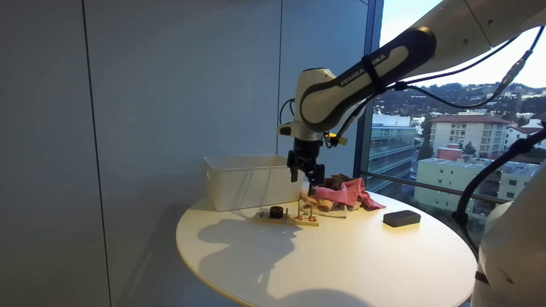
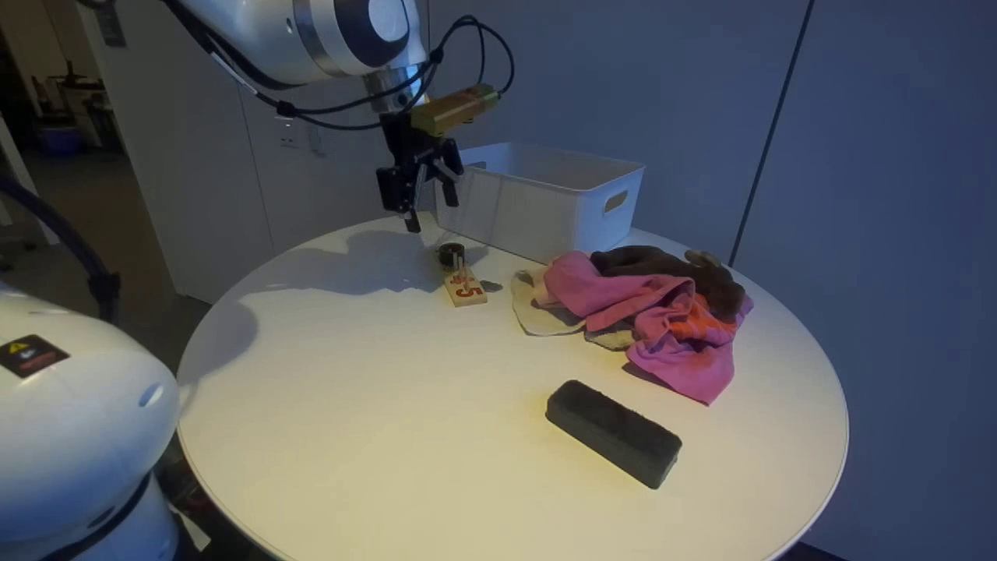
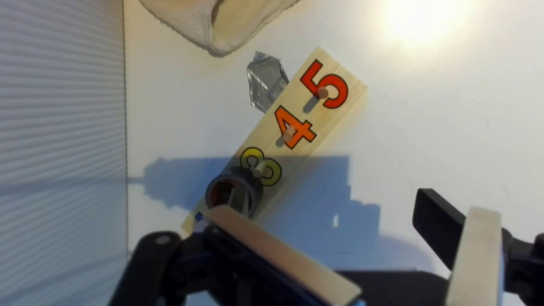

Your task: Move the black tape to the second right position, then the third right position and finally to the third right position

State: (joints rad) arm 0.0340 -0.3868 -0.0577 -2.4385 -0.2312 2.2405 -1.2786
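The black tape (image 1: 276,212) is a small squat roll on a wooden board (image 1: 292,221) with upright pegs and printed numbers. The tape also shows in an exterior view (image 2: 451,255) and in the wrist view (image 3: 242,172). It sits beside the yellow 3, toward the board's far end from the 5; the number under it is hidden. A pale shape shows inside its ring; I cannot tell if it is a peg. The pegs at 3, 4 and 5 are bare. My gripper (image 1: 303,184) is open and empty, above the board. Its finger overlaps the tape in the wrist view (image 3: 340,242).
A white box (image 1: 239,192) stands behind the board. A heap of pink cloth (image 2: 615,288) and other fabric lies beside it. A black rectangular block (image 2: 611,436) lies on the round table. A shiny clear or silver piece (image 3: 265,80) touches the board's side.
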